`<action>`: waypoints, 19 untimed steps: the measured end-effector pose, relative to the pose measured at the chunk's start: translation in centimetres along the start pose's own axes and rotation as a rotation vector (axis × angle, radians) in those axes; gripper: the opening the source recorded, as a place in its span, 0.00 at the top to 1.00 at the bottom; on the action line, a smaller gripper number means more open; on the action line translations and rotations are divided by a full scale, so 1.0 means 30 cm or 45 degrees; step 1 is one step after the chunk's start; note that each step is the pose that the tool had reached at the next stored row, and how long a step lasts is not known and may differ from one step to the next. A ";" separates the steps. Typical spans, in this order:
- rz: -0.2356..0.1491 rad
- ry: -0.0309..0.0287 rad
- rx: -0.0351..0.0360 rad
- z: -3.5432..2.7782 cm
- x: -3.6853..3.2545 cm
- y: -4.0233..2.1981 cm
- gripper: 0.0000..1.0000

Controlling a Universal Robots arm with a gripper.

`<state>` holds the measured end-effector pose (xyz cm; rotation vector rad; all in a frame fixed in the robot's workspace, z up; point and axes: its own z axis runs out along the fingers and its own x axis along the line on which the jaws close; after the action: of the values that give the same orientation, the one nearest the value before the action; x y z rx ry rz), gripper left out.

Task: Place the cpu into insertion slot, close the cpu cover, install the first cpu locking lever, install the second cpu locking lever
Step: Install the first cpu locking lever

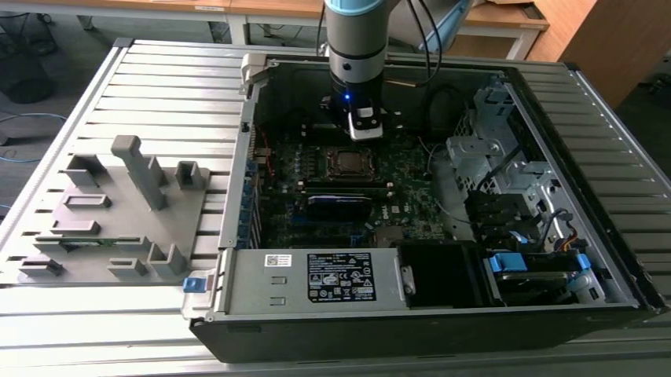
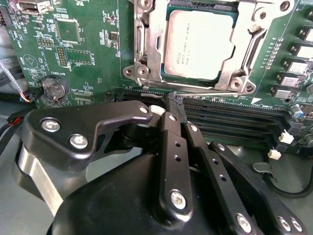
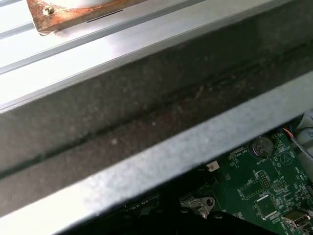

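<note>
Hangs inside the open computer case [image 1: 419, 334] in the exterior view, with the gripper [image 1: 364, 129] just above the insertion slot [image 1: 346, 161]. In the second wrist view, presses the fingers [image 2: 171, 142] together, clenched on nothing, tips near a thin wire locking lever [image 2: 205, 89] lying along the socket edge beside the memory slots [image 2: 230, 115]. Shows the cpu [image 2: 200, 41] flat in the slot, with the cpu cover [image 2: 155, 44] folded down around its grey top.
</note>
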<state>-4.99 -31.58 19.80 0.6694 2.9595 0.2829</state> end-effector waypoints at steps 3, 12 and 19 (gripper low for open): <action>0.000 0.0000 0.0002 0.000 -0.001 0.001 0.89; -0.004 -0.0212 -0.0104 0.006 0.000 0.000 0.89; -0.007 -0.0385 -0.0198 0.008 0.006 -0.004 0.89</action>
<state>-5.16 -31.57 19.54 0.6580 2.9269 0.2925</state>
